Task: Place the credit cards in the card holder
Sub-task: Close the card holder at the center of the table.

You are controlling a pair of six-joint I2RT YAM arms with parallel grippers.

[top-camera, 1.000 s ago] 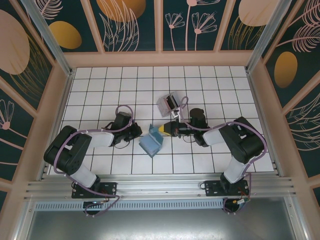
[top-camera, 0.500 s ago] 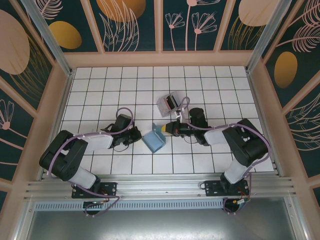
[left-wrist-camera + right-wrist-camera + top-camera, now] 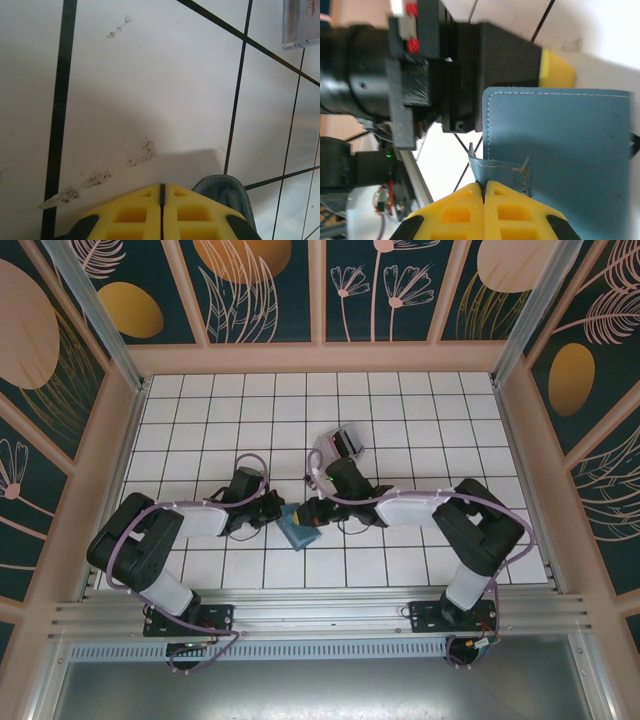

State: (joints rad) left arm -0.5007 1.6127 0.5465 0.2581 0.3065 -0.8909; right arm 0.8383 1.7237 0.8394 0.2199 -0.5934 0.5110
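The teal-blue card holder lies on the white tiles between my two grippers. In the right wrist view my right gripper is shut on a small teal flap at the edge of the card holder. My left gripper sits just left of the holder, its yellow tip behind the holder's far edge. In the left wrist view the left gripper is shut with nothing seen between the fingers, and a rounded teal fold shows beside it. The credit cards stand in a clear stand behind the holder.
The clear plastic stand sits a tile or two beyond the grippers, close to the right arm's forearm. Wooden walls fence the tiled floor on three sides. Dark scuff marks stain the tile ahead of the left gripper.
The right gripper has swung left and down toward the left gripper, taking the card holder's edge with it. The holder, earlier propped up, now lies lower. The left gripper barely moved.
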